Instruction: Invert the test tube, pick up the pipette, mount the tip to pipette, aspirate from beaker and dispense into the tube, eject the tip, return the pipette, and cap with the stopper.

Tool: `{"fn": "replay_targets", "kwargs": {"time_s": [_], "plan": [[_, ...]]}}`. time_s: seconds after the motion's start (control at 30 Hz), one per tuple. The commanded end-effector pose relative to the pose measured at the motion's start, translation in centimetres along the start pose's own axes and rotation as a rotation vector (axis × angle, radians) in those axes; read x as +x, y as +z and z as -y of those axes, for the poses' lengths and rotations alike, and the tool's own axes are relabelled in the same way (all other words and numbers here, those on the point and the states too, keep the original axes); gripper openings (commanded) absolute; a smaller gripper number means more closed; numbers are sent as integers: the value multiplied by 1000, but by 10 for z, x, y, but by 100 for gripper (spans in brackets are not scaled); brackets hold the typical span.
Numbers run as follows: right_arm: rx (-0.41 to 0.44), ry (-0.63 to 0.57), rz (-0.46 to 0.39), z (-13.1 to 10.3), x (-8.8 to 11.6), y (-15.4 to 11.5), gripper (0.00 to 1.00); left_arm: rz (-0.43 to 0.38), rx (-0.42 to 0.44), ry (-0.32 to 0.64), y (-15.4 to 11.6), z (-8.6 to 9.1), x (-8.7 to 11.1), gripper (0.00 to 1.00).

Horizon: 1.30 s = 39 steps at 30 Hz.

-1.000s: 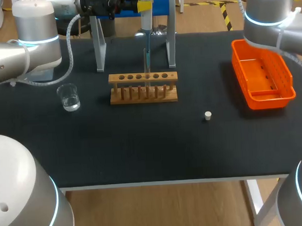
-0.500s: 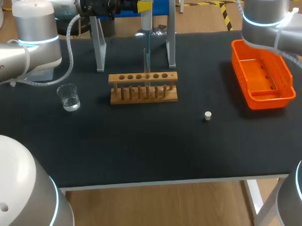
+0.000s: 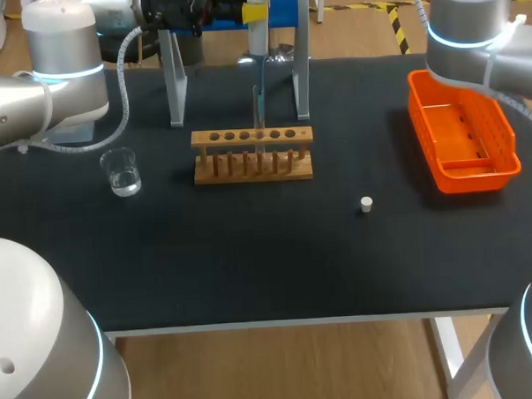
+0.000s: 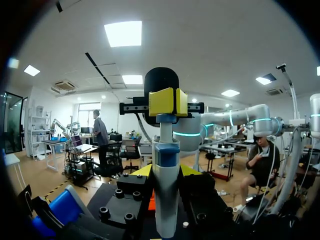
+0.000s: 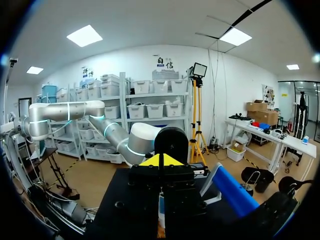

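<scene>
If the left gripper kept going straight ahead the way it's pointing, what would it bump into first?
The pipette. It stands upright right ahead of it; how near, I cannot tell.

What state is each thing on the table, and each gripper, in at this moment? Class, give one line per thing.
beaker: upright, part-filled with clear liquid
pipette: vertical, tip mounted, pointing down at the rack
left gripper: shut on the pipette
rack: standing upright
stopper: loose on the table, capping nothing
orange tray: flat, open side up
right gripper: shut, holding nothing
</scene>
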State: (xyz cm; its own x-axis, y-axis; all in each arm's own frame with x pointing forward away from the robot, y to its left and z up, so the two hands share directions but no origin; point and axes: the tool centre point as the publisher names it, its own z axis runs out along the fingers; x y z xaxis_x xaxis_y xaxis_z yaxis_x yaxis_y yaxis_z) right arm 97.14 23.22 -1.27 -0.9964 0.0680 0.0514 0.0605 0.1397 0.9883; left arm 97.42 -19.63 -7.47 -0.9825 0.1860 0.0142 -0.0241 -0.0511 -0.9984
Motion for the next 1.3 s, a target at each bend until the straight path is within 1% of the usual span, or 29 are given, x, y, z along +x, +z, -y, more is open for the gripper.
{"fn": "replay_targets", "kwargs": {"time_s": [0.03,0.27,0.63,0.77,0.9,1.07,1.2,1.27,1.3], "plan": [[2,3,-3,6,1,0,0,-3,0,0,0,3,-2,0],[9,9,-7,11,1,1,0,-3,0,0,0,3,-2,0],[27,37,-17,27,3,3,0,-3,0,0,0,3,-2,0],[32,40,-17,28,3,3,0,-3,0,0,0,3,-2,0],[20,21,-17,19,3,2,0,-3,0,0,0,3,-2,0],[-16,-33,-10,-4,4,-3,0,-3,0,0,0,3,-2,0],[-64,-78,-7,-21,5,-13,0,-3,0,0,0,3,-2,0],[-98,-98,-19,-28,8,-22,0,-3,0,0,0,3,-2,0],[-110,-111,-20,-30,10,-28,19,-3,0,0,0,3,-2,0]]}}
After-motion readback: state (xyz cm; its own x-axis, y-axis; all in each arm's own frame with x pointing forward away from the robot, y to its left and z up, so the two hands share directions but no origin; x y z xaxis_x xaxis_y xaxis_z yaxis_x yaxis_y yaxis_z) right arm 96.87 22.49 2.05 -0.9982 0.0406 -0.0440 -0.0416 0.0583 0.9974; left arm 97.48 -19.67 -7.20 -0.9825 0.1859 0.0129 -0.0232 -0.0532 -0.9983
